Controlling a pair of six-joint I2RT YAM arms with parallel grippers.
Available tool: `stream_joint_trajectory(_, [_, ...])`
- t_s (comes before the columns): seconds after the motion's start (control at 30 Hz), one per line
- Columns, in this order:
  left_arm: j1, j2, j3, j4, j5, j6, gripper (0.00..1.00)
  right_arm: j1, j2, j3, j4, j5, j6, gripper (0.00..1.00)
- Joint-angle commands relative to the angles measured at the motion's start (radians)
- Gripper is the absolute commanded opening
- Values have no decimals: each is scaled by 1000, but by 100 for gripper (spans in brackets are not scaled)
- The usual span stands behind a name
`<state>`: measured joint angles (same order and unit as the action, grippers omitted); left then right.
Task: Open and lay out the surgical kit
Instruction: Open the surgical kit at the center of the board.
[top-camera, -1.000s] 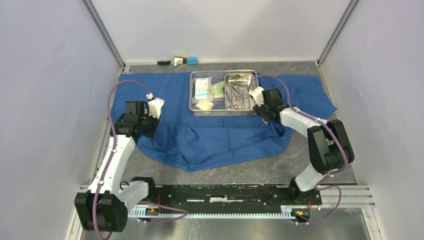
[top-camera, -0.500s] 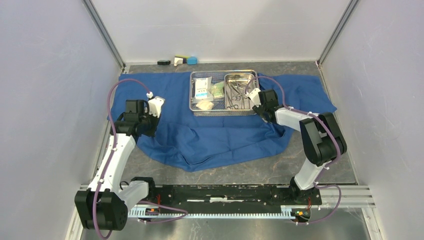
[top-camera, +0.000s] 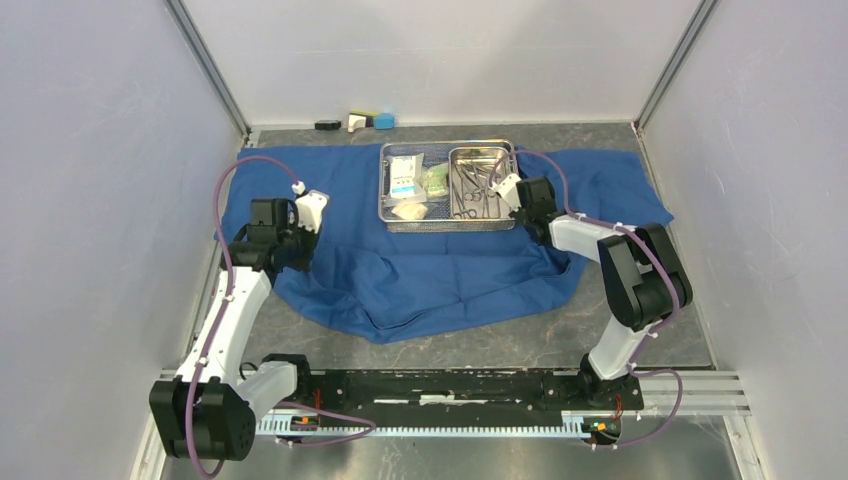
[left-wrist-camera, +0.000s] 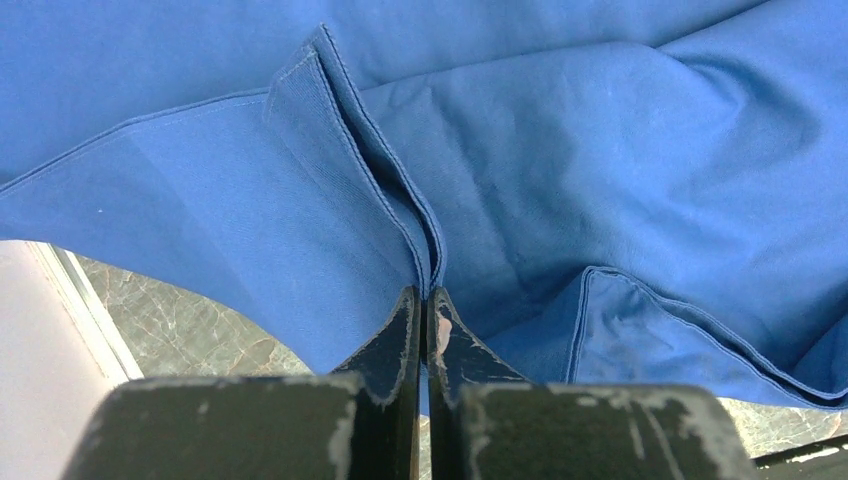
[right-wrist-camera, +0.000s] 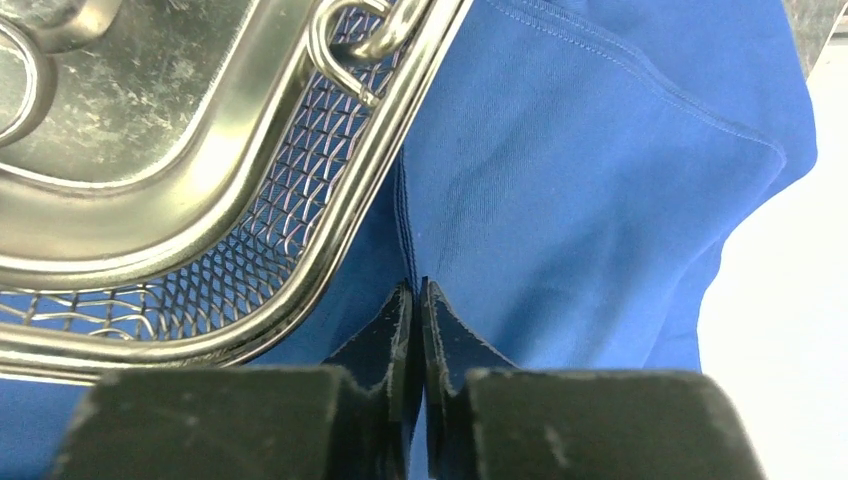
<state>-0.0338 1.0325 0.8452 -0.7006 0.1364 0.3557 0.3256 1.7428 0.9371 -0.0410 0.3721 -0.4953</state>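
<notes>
The blue cloth wrap (top-camera: 440, 270) lies spread over the table. On its far middle stands the wire-mesh basket (top-camera: 447, 225), holding the steel pan (top-camera: 480, 149) with slim instruments (top-camera: 470, 192) and small packets (top-camera: 405, 175). My left gripper (top-camera: 298, 258) is over the cloth's left part. In the left wrist view the left gripper (left-wrist-camera: 424, 295) is shut on a raised hemmed fold of the cloth (left-wrist-camera: 560, 150). My right gripper (top-camera: 527, 222) is at the basket's near right corner. Its wrist view shows the right gripper (right-wrist-camera: 416, 288) shut on a cloth (right-wrist-camera: 580, 180) fold beside the basket (right-wrist-camera: 300, 240) and pan (right-wrist-camera: 130, 200).
Small black (top-camera: 327, 125), white (top-camera: 357, 122) and blue (top-camera: 384, 120) blocks sit by the back wall. White walls close in the left, right and far sides. Grey marble table (top-camera: 480, 340) shows in front of the cloth, with the arm rail (top-camera: 450, 385) beyond it.
My right gripper has shifted slightly left toward the basket's corner and closed from open onto the cloth fold. The left arm and its grip have not moved.
</notes>
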Motion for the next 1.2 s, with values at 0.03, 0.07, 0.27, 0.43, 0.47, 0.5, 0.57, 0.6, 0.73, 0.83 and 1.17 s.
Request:
stream_joint_trajectory(0.03, [4, -4, 17, 65, -16, -48, 2, -6, -7, 40, 31, 42, -4, 0])
stream_joint_trajectory(0.07, [5, -6, 15, 71, -32, -54, 2, -13, -20, 37, 25, 39, 1, 0])
stream_joint_trajectory(0.27, [76, -35, 55, 80, -92, -77, 2, -136, -221, -4, -33, -21, 75, 0])
stream_joint_trajectory(0.43, [183, -73, 115, 30, -87, -40, 2, -243, -506, -133, -22, -9, 94, 0])
stream_joint_trajectory(0.47, [206, -85, 124, 20, -88, -32, 2, -258, -572, -167, -14, 4, 89, 0])
stream_joint_trajectory(0.5, [222, -95, 131, 9, -90, -18, 2, -268, -621, -195, -16, 16, 82, 0])
stream_joint_trajectory(0.57, [250, -119, 149, -15, -98, 6, 2, -285, -713, -229, -46, 29, 70, 0])
stream_joint_trajectory(0.6, [261, -132, 159, -32, -101, 20, 2, -297, -756, -238, -66, 35, 68, 0])
stream_joint_trajectory(0.73, [285, -185, 198, -109, -131, 65, 2, -319, -896, -278, -154, 35, 47, 0])
stream_joint_trajectory(0.83, [288, -250, 217, -172, -169, 110, 2, -356, -968, -281, -225, 48, 27, 0])
stream_joint_trajectory(1.17, [287, -474, 250, -360, -237, 265, 2, -362, -1195, -190, -494, 95, -46, 0])
